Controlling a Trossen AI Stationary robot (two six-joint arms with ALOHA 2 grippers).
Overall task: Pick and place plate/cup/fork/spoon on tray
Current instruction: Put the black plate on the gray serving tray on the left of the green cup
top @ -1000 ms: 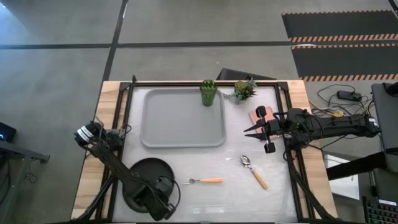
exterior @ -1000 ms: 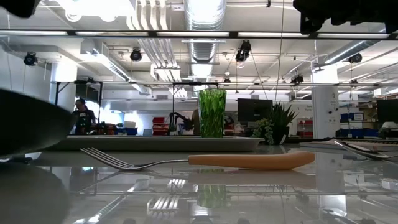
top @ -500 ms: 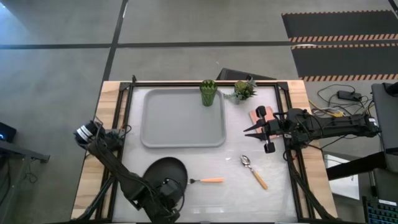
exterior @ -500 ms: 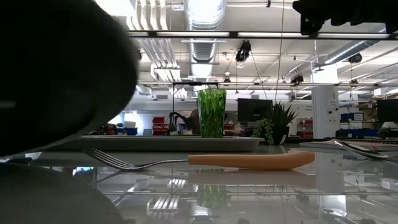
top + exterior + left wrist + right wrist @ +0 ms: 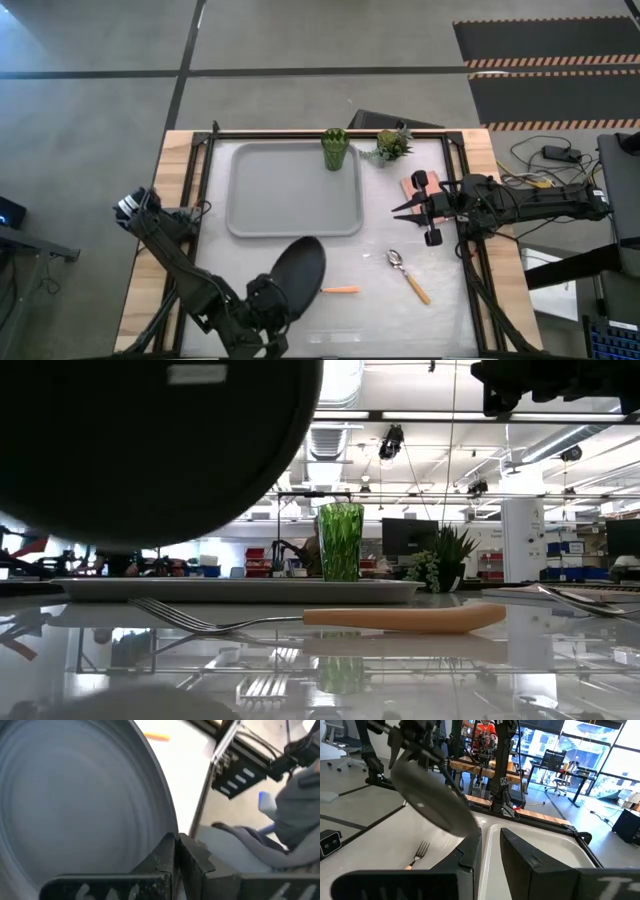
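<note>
My left gripper [image 5: 268,298] is shut on the black plate [image 5: 298,268], which it holds in the air between the table's near edge and the grey tray [image 5: 290,190]. The plate fills the upper left of the low view [image 5: 150,450]. The green cup [image 5: 335,148] stands in the tray's far right corner. The fork [image 5: 320,620] lies flat on the table; from above only its orange handle [image 5: 342,290] shows past the plate. The spoon [image 5: 408,273] lies flat to the right. My right gripper [image 5: 398,208] waits nearly shut above the table's right side. My left gripper pinches the plate's rim [image 5: 171,822] at its near-left edge between its two fingers, one on the upper face and one on the underside. The fingers come from the table's near side. The plate is lifted clear of the table and tilted.
A small potted plant [image 5: 392,145] stands to the right of the tray's far right corner. A pink rectangle [image 5: 412,188] lies beneath my right arm. Black frame rails run along the table's left, right and far sides.
My left gripper has lifted the plate off the table's near left part and carried it up and to the right, toward the tray. The plate has tipped from flat to tilted and now covers the fork's tines from above.
</note>
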